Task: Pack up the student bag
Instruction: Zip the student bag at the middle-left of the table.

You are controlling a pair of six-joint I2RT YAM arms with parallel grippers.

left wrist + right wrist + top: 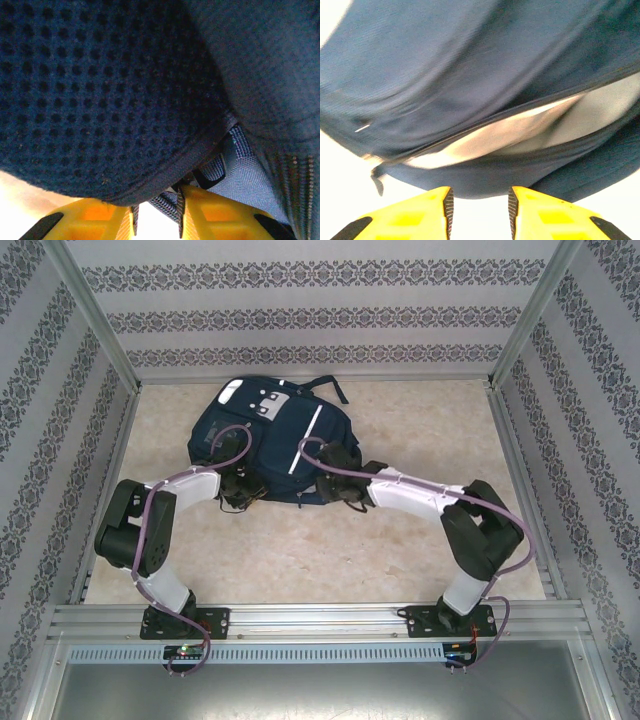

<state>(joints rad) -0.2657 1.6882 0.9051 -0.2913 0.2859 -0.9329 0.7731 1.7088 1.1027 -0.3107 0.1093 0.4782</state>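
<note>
Student bag [270,435] lies on the table [400,570], toward its far edge.
Wrist views: right gripper [481,212] spread before its pale lining [520,130]; left gripper [156,220] close-set, grey webbing [167,202] between, pinch unclear.

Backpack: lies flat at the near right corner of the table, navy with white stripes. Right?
The place is wrong. The backpack lies toward the far side of the table, about the middle and slightly left, not at the near right corner. The top external view shows this. The rest stands: it lies flat and is navy with white stripes.
</note>
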